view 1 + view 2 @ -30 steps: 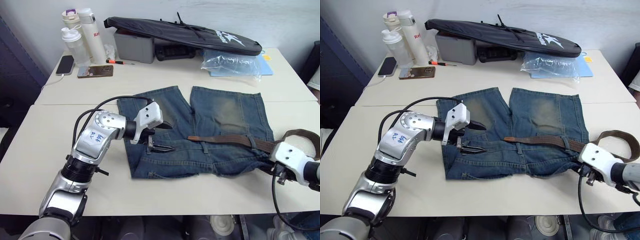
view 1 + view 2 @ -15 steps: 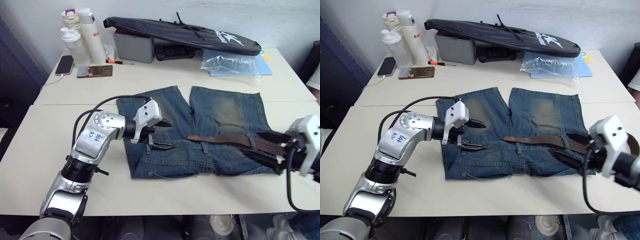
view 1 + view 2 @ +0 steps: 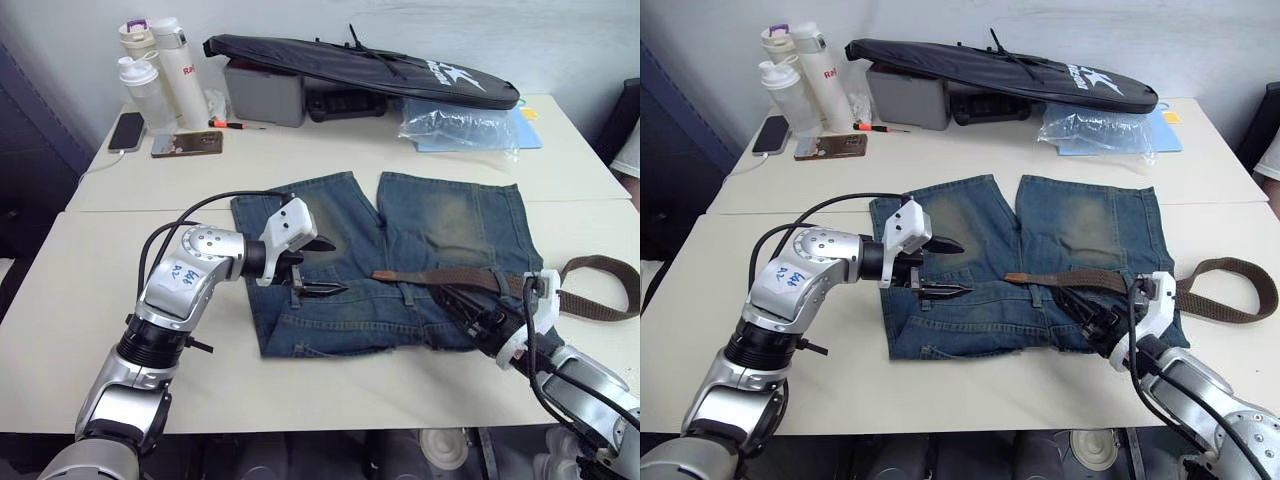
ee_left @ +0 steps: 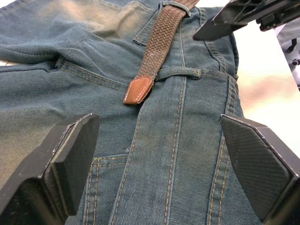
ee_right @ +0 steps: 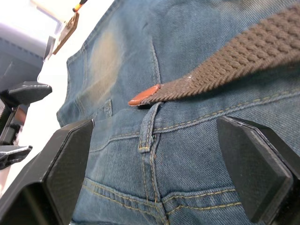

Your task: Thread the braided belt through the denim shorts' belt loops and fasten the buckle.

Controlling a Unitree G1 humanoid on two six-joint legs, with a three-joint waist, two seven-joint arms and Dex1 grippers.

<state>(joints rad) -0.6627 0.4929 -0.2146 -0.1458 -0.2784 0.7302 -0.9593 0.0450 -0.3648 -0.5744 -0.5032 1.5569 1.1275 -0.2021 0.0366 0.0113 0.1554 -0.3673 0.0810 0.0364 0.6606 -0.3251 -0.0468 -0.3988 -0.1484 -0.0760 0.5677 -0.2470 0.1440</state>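
At the lower right of the head view, the right gripper [image 3: 462, 305] hovers low over the waistband of the denim shorts [image 3: 390, 260], fingers spread wide and empty. The braided belt [image 3: 470, 281] lies across the shorts right of centre, its tan tip [image 4: 137, 90] at a belt loop [image 4: 178, 73]. Further left, the left gripper [image 3: 318, 278] hangs over the shorts, open and holding nothing.
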